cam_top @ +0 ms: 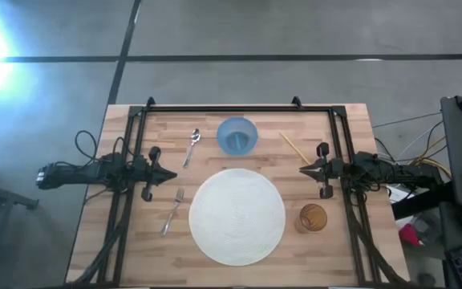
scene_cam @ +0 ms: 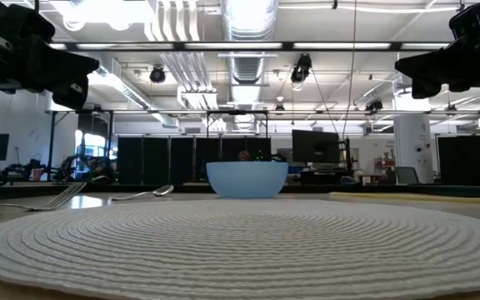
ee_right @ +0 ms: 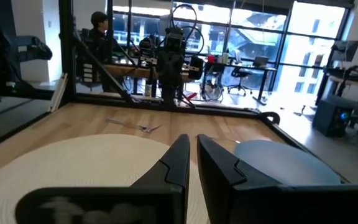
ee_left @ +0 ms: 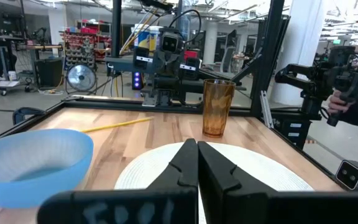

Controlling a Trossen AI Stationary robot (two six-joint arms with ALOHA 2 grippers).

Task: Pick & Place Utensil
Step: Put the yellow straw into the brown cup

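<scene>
Left gripper (cam_top: 169,173), fingers pressed together and empty, hovers by the table's (cam_top: 127,265) left edge. Beside it lie a thin metal fork (cam_top: 172,212) and a spoon (cam_top: 192,146), both flat on the wood grain toward that edge. Centre: ribbed round placemat (cam_top: 237,217); smooth blue bowl (cam_top: 237,135) near the far edge. Right: slim chopstick (cam_top: 293,147), amber cup (cam_top: 312,217), right gripper (cam_top: 305,169), likewise closed. Risk: low, slick handles may slip from the fingertips.
</scene>
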